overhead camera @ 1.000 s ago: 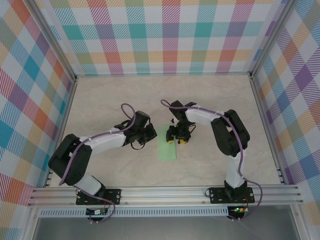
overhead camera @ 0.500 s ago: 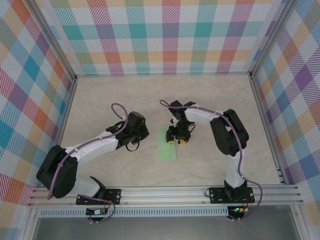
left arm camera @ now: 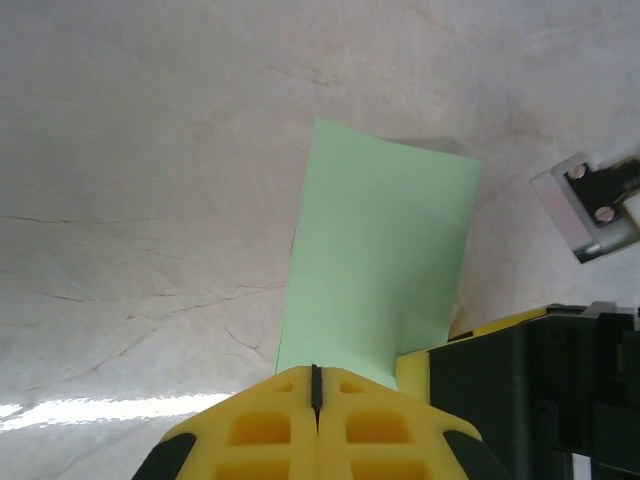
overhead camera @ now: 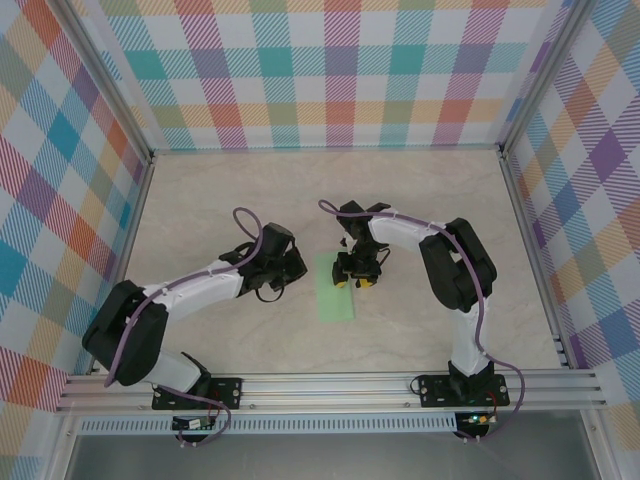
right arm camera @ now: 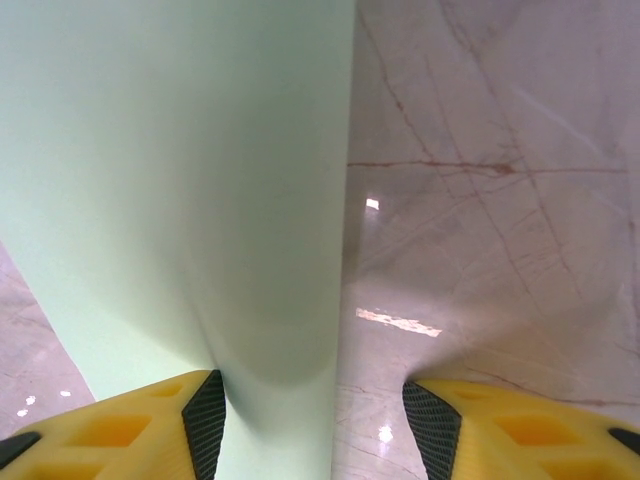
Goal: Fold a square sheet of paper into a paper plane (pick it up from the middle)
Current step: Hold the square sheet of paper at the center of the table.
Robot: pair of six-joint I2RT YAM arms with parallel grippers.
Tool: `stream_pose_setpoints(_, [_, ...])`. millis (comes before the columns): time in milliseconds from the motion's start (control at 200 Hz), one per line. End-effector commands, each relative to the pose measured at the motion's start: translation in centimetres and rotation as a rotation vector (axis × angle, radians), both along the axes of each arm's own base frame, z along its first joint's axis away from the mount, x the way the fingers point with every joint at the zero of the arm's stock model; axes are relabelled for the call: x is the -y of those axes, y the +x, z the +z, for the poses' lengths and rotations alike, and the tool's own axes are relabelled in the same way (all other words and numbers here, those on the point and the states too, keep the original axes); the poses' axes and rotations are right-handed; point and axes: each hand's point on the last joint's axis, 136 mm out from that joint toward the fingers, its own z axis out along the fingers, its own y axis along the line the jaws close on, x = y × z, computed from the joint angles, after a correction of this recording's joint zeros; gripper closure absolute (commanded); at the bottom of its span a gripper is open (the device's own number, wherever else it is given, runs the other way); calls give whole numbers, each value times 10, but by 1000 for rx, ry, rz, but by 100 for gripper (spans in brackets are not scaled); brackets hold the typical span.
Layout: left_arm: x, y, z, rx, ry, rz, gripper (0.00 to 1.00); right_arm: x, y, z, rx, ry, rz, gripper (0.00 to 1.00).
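Locate the sheet of paper near the middle of the bench, where the top view shows it as a narrow pale green rectangle lying between the two arms. Check the left claw first: it sits just beside the long left edge of the sheet, and in the left wrist view its yellow fingers are pressed together with no gap between them. From that view the sheet runs flat away from the fingertips, and its near edge is hidden behind them, so you cannot tell whether the closed claw pinches the paper or merely meets it. Next check the right claw, which stands over the far right part of the sheet. In the right wrist view its jaws stand apart, roughly half spread, and grip nothing. The right-hand edge of the sheet runs between the two fingers, with bare bench filling the remainder of the gap. Note that the paper swells upward in a soft curve beside the left black pad; the right finger rests clear of the sheet over the bench.
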Motion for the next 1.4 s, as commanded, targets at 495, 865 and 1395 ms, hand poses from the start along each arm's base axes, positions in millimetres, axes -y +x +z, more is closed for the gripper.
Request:
stream_pose_setpoints(495, [55, -6, -31, -79, -80, -164, 100, 45, -23, -57, -89, -220, 11, 43])
stream_pose_setpoints(865, [53, -9, -49, -112, -63, -159, 100, 45, -24, -58, -96, -221, 9, 43])
stream_pose_setpoints(1395, [50, -13, -58, -129, -54, -158, 100, 45, -25, -61, -107, -224, 11, 43])
